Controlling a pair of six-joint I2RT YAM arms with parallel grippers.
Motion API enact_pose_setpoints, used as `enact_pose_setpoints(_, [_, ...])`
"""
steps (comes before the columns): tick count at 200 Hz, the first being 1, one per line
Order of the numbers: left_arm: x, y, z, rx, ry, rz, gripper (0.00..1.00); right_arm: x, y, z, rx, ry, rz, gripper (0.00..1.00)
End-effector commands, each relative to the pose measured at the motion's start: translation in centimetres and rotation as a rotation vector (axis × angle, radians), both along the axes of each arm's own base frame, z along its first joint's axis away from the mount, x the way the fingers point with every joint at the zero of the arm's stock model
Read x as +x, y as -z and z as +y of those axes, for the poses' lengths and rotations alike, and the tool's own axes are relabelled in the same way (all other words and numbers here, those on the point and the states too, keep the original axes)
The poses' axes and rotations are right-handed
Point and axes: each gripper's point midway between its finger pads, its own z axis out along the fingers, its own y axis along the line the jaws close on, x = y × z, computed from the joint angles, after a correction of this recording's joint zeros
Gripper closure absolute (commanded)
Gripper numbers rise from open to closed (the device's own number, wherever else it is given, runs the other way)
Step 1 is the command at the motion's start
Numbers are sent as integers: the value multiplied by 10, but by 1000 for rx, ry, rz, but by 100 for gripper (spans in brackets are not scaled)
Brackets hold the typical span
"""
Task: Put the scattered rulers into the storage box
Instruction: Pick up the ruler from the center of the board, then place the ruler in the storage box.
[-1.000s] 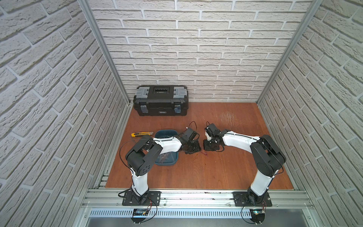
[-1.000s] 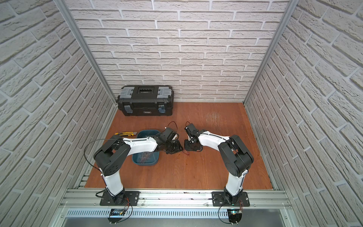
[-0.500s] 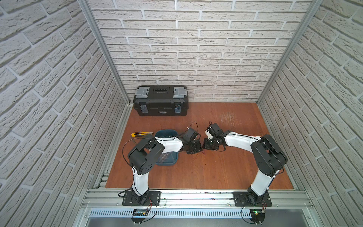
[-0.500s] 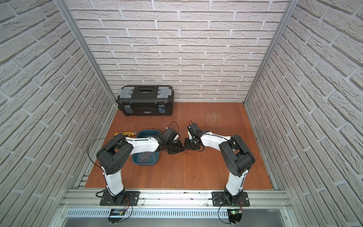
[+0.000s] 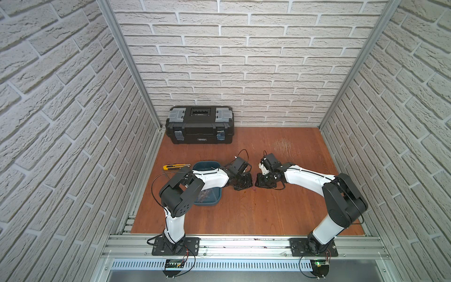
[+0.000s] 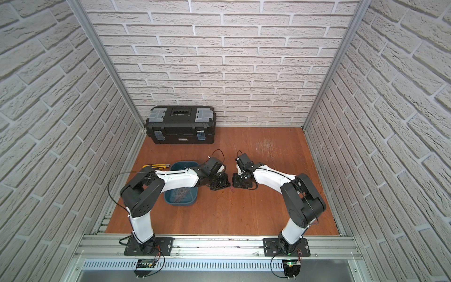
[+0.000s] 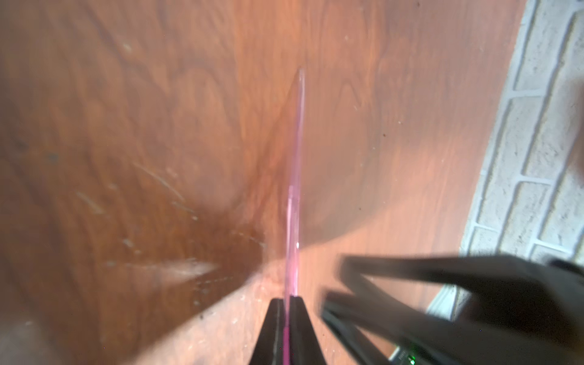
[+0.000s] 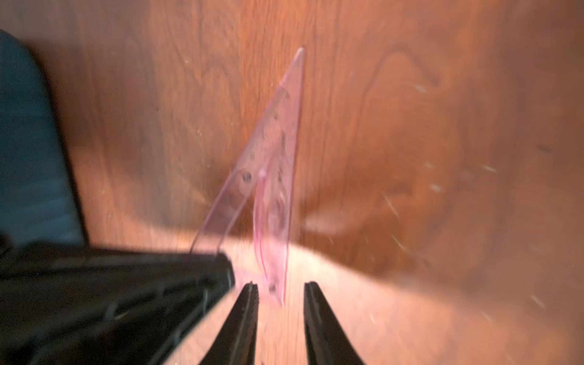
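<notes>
The left gripper [image 7: 286, 301] pinches the pink set square [image 7: 295, 177], the right gripper [image 8: 281, 289] spread around its corner; next probably comes a carry to the storage box [image 5: 206, 164] behind the left wrist.

Both top views are bright and sharp under soft, even light from above; the arms [image 5: 214, 179] throw only faint shadows on the bench [image 5: 244, 214]. Wide-angle bending curves the brick walls [image 5: 244, 61] and metal posts [image 5: 127, 61] toward the edges. The wrist views are dimmer, orange-tinted and heavily blurred. In the left wrist view the pink ruler [image 7: 295, 189] is fairly crisp near the left claw [image 7: 286, 300], a dark shadow lies beside a pale lit band on the bench, and the right claw [image 7: 333, 282] is smeared. In the right wrist view the ruler's markings streak and the box [image 8: 28, 142] is out of focus.
</notes>
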Motion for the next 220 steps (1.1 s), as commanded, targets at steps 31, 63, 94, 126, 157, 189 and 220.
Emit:
enact_pose_setpoints(31, [4, -46, 15, 55, 22, -94, 100, 8, -92, -28, -45, 23, -215, 51])
enact_pose_setpoints(63, [-5, -82, 37, 90, 23, -157, 100, 10, -105, -33, -44, 21, -236, 50])
enact_pose_setpoints(94, [-23, -112, 78, 152, -12, -207, 100, 13, -93, -24, -11, 18, -209, 50])
enact_pose_setpoints(126, [-42, -124, 139, 218, -97, -213, 100, 16, -86, -16, 22, 17, -195, 50])
enact_pose_setpoints(157, [-53, -122, 188, 232, -173, -182, 100, 16, -83, -16, 25, 17, -195, 50])
enact_pose_setpoints(189, [-61, -108, 212, 255, -203, -136, 100, 13, -82, -18, 14, 12, -195, 50])
enact_pose_setpoints(220, [-62, -94, 216, 272, -206, -109, 100, 11, -80, -20, 3, 3, -190, 50])
